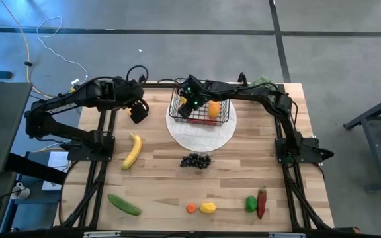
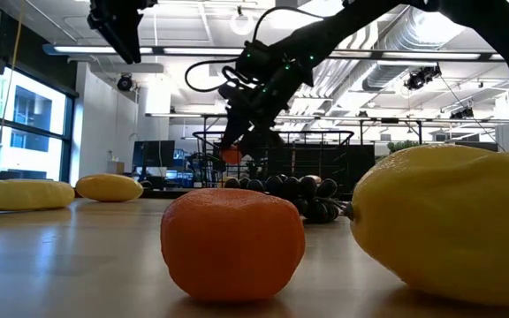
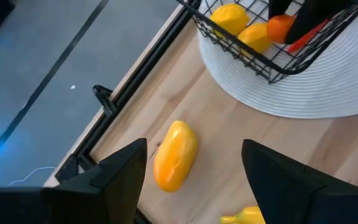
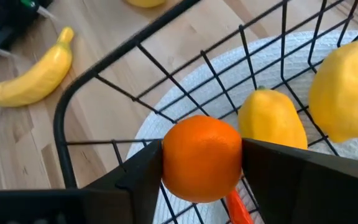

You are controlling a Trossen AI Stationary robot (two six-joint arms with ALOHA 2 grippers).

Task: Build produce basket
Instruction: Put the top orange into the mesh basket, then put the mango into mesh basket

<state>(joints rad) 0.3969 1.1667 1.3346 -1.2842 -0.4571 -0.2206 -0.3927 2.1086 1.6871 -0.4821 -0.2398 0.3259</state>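
Inside the basket (image 4: 98,93) on the white plate (image 1: 200,135): two lemons (image 4: 272,118), one red chili (image 3: 309,37), one orange (image 4: 202,158) between the right gripper (image 4: 202,171) fingers, being released. Left gripper (image 3: 194,174) spread, nothing held, above one mango (image 3: 174,154). On the counter (image 1: 164,178): one banana (image 1: 132,151), one grape bunch (image 1: 196,160), one cucumber (image 1: 124,204).

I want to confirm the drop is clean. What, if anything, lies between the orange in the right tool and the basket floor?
A red chili lies directly under the orange, inside the basket.

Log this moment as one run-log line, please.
right gripper: orange between fingers, inside basket | left gripper: open, over table edge
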